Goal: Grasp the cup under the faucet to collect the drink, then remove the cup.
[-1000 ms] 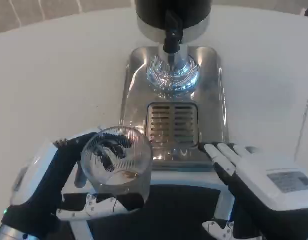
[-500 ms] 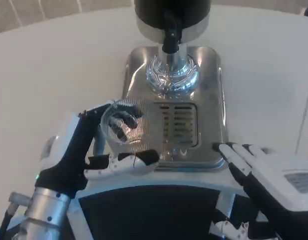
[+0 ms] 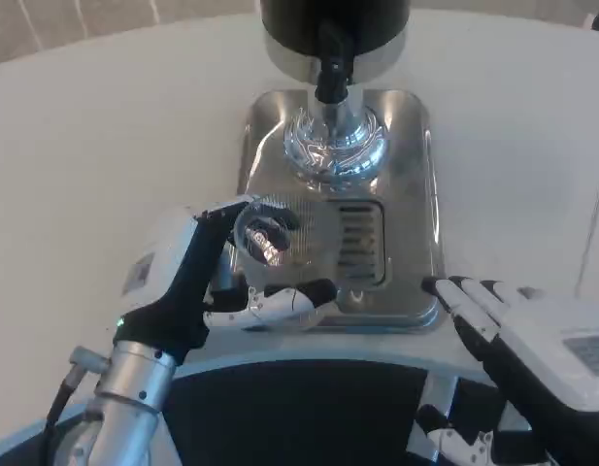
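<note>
Head view: left hand, fingers wrapped around clear cup, held over steel drip tray beside grille, short of black faucet. Right hand near tray corner above white worktop, fingers straight, apart, holding nothing.

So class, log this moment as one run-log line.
left hand: holds cup over drip tray | right hand: open, at tray's near right corner | faucet: nothing beneath yet

Dispenser top (edge-cropped)
</note>
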### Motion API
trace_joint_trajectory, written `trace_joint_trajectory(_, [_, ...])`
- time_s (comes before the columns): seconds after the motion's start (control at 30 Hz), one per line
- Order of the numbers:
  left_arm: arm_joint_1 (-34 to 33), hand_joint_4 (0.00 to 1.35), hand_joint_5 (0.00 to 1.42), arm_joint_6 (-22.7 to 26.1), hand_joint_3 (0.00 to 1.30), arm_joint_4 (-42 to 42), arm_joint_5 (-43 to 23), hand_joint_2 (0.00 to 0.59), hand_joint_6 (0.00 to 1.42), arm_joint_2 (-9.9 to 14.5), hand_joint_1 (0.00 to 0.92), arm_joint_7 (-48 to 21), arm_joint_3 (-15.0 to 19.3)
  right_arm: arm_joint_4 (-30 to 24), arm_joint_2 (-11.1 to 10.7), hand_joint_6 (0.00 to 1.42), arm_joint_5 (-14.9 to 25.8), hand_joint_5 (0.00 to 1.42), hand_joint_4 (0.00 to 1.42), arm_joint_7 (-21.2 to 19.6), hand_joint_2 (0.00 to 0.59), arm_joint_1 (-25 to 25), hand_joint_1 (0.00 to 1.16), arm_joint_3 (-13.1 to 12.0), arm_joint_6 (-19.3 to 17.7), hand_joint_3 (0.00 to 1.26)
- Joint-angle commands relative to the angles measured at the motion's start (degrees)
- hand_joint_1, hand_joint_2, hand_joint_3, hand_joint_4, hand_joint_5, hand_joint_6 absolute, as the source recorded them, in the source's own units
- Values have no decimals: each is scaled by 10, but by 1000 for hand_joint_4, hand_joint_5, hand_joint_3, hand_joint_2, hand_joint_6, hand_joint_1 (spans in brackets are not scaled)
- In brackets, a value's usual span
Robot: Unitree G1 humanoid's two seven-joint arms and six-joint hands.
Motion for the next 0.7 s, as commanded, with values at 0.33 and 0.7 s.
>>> trace_joint_trajectory(0.33, [-86,1190,1374,17,1004,104,13,17,1277,-18,562,82,-24,-9,7,0,18,0,0,24,413,-3,472,-25,-17,0])
trace_joint_trajectory(0.7, [-137,1176,1374,24,1002,160,16,16,1259,-40,562,105,-48,-9,9,0,33,0,0,35,411,0,466,-48,-25,0])
